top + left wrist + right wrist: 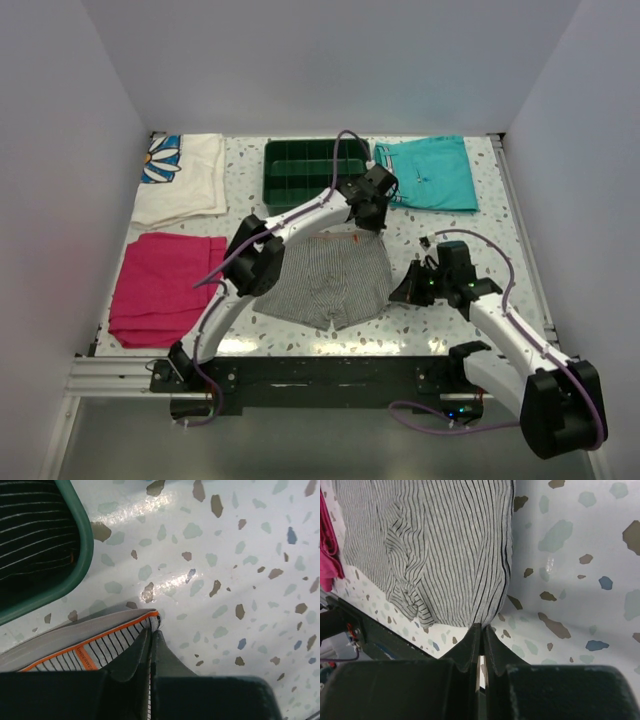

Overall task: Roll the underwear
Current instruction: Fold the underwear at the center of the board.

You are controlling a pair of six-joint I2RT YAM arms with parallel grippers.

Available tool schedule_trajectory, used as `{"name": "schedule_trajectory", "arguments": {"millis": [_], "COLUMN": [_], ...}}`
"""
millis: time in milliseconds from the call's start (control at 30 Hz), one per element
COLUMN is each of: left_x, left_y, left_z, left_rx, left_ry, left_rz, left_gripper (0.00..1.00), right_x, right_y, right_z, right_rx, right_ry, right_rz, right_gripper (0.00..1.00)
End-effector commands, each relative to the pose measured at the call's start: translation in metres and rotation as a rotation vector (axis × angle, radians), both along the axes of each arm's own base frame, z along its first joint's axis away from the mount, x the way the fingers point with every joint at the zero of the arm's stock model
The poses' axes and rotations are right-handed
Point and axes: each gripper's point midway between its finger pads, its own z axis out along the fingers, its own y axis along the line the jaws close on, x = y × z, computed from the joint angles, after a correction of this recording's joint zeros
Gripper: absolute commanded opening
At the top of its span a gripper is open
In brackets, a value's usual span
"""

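Note:
The underwear (330, 280), grey-and-white striped with an orange-trimmed waistband, lies spread flat in the middle of the table. My left gripper (368, 218) is at its far right corner. In the left wrist view that gripper (152, 629) is shut on the waistband corner of the underwear (100, 642), with striped cloth pinched between the fingers. My right gripper (405, 290) is at the near right corner. Seen from the right wrist, this gripper (481, 626) is shut on the lower edge of the underwear (435, 545).
A green tray (315, 170) (82, 555) stands just behind the underwear, close to the left gripper. Teal shorts (428, 172) lie at the back right. A magenta cloth (165, 285) (327, 545) lies at the left, and a white flowered cloth (185, 178) behind it.

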Motion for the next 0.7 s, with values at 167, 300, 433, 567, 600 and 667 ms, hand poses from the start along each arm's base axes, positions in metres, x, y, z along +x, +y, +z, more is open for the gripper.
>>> {"name": "schedule_trajectory", "arguments": {"millis": [167,300,433,567,600,667], "left_x": [0.009,0.007,0.009,0.011,0.01,0.014], "left_y": [0.004,0.018,0.028,0.044,0.05,0.061], "left_z": [0.093,0.084,0.087,0.098,0.094,0.103], "left_rx": [-0.146,-0.145,-0.186,-0.21,-0.203,-0.217], "left_ry": [-0.146,-0.134,-0.134,-0.15,-0.144,-0.161], "left_rz": [-0.022,-0.012,-0.012,-0.003,0.001,0.017], "left_gripper": [0.05,0.05,0.05,0.05,0.05,0.05], "right_x": [-0.001,-0.005,-0.007,-0.004,-0.008,-0.006], "right_y": [0.021,0.044,0.068,0.085,0.09,0.099], "right_z": [0.038,0.06,0.07,0.075,0.075,0.078], "right_rx": [0.097,0.153,0.133,0.141,0.141,0.15], "right_ry": [-0.074,-0.112,-0.127,-0.121,-0.112,-0.115], "right_rz": [0.126,0.21,0.281,0.304,0.322,0.334], "right_gripper": [0.03,0.02,0.02,0.02,0.02,0.02]}}
